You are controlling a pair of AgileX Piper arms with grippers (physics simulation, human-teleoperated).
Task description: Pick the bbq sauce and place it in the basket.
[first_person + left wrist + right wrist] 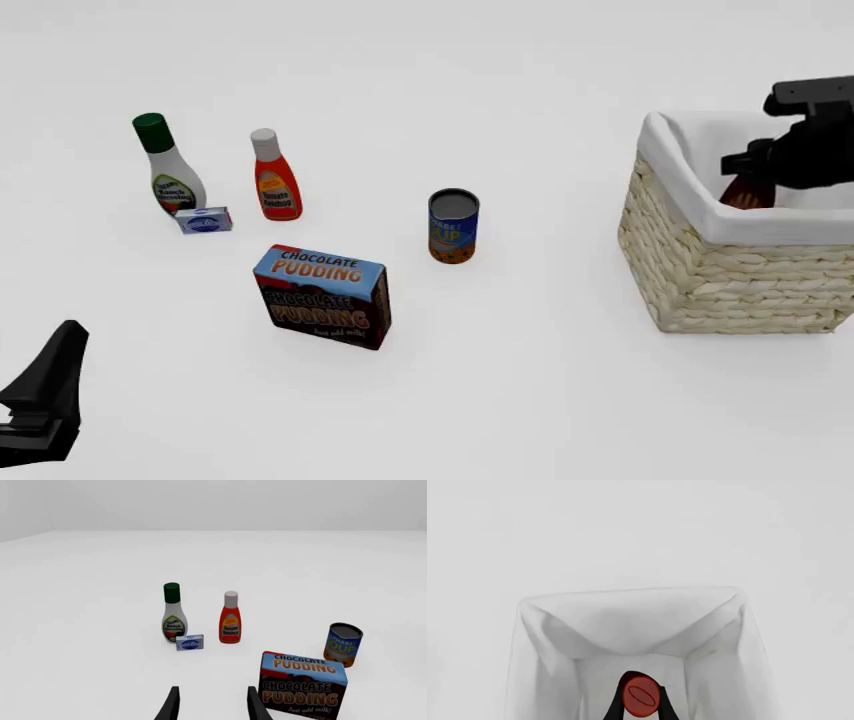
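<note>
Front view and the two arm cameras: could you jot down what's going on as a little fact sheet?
setting: white table
right gripper: shut on the bbq sauce, over the basket's opening
basket: wicker, white cloth lining, at the table's right
left gripper: open, holding nothing, low at the left
other items: ranch dressing bottle, ketchup bottle, small blue box, soup can, chocolate pudding box
stage: bottle not yet released

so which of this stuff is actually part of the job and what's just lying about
In the job: bbq sauce, held over the basket by the right pincer.

Lying about: ranch dressing bottle, ketchup bottle, small blue box, soup can, chocolate pudding box. Left pincer is idle.
</note>
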